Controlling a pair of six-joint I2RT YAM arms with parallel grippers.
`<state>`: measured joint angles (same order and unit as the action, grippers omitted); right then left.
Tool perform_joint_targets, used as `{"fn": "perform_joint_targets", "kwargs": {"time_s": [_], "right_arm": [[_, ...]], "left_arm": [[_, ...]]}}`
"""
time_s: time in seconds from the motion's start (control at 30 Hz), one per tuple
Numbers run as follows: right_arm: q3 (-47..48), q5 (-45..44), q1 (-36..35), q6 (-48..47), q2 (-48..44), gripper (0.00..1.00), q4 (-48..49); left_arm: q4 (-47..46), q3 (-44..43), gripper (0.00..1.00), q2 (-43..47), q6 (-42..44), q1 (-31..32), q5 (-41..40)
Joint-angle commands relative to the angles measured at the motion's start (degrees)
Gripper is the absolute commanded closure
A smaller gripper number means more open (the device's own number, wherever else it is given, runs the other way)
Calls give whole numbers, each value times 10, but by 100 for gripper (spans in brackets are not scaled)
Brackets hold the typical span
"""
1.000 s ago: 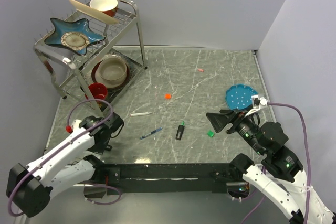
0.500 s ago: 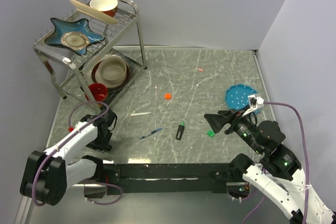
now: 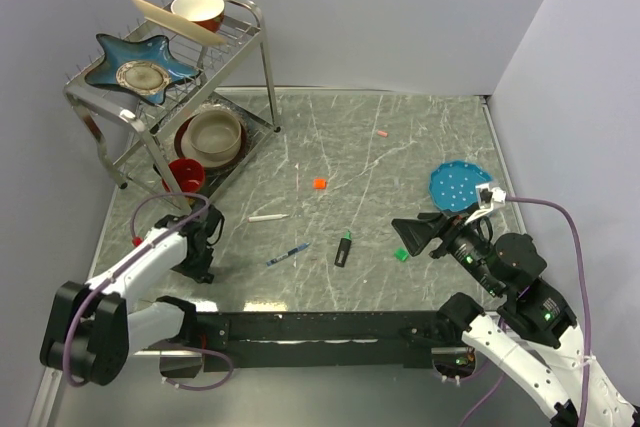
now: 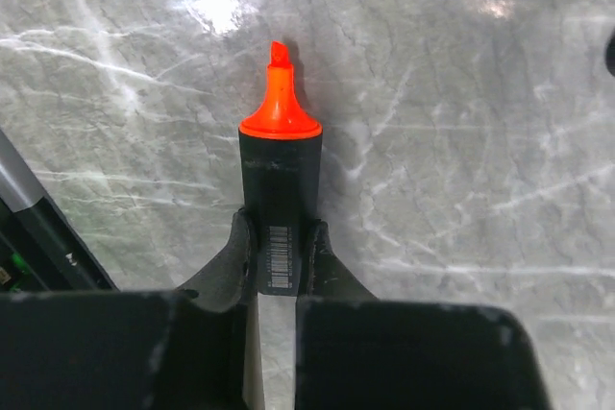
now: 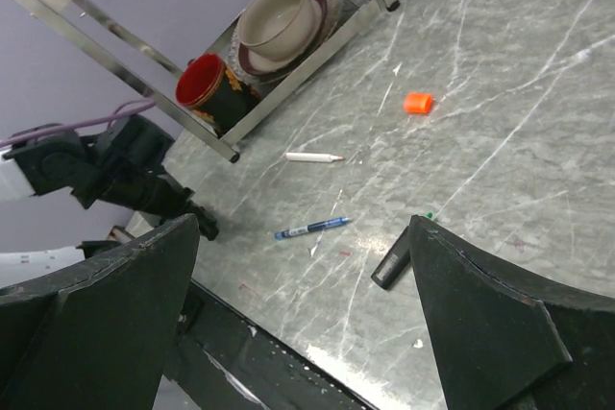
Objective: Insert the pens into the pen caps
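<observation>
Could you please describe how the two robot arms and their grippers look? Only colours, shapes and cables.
Both arms have white links joined by black joints. A purple cable loops along the left arm and another along the right arm. The left gripper has slim black fingers; the right gripper has broad, black, wedge-shaped ones.

The left gripper (image 4: 280,229) is clamped on the barrel of a black highlighter (image 4: 280,175), its two dark fingers (image 4: 233,249) pressing the barrel from either side just where a white barcode label (image 4: 280,261) is stuck. The highlighter is uncapped, and its bare orange chisel tip (image 4: 280,98) points away from the gripper towards the top of the view. Behind it lies a grey marbled tabletop (image 4: 461,141) with bright glare patches, and a dark slanted bar (image 4: 38,228) crosses the lower left corner.
</observation>
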<state>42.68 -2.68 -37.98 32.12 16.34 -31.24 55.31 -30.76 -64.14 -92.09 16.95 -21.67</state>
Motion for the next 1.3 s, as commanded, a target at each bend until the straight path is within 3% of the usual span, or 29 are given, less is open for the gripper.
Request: {"fn": "perform_joint_targets", "kwargs": {"time_s": [0.0, 0.13, 0.2, 0.3, 0.4, 0.47, 0.57, 0.7, 0.9, 1.27], "right_arm": [[5, -15, 2, 9, -10, 3, 6], [-7, 0, 3, 36, -8, 4, 19], [-26, 14, 2, 63, -3, 4, 46], [-50, 44, 2, 92, 22, 6, 89], [-56, 76, 3, 107, 72, 8, 131], [-46, 81, 2, 113, 122, 10, 140], [-20, 81, 1, 126, 192, 12, 143], [-10, 105, -3, 149, 268, 16, 184], [17, 115, -39, 169, 372, 19, 242], [65, 76, -123, 182, 486, 32, 238]], "left_arm": [[-14, 4, 99, 60, 46, -1, 13], [-22, -16, 99, 169, 109, 10, 21], [-69, -18, 99, 206, 171, 21, 46], [-196, 0, 99, 292, 280, 38, 150], [-320, 38, 99, 339, 335, 50, 283], [-378, 62, 99, 349, 349, 56, 380], [-441, 68, 99, 330, 386, 70, 457], [-497, 65, 99, 288, 400, 115, 487], [-569, 52, 99, 238, 421, 236, 436], [-640, 53, 99, 185, 438, 264, 438]]}}
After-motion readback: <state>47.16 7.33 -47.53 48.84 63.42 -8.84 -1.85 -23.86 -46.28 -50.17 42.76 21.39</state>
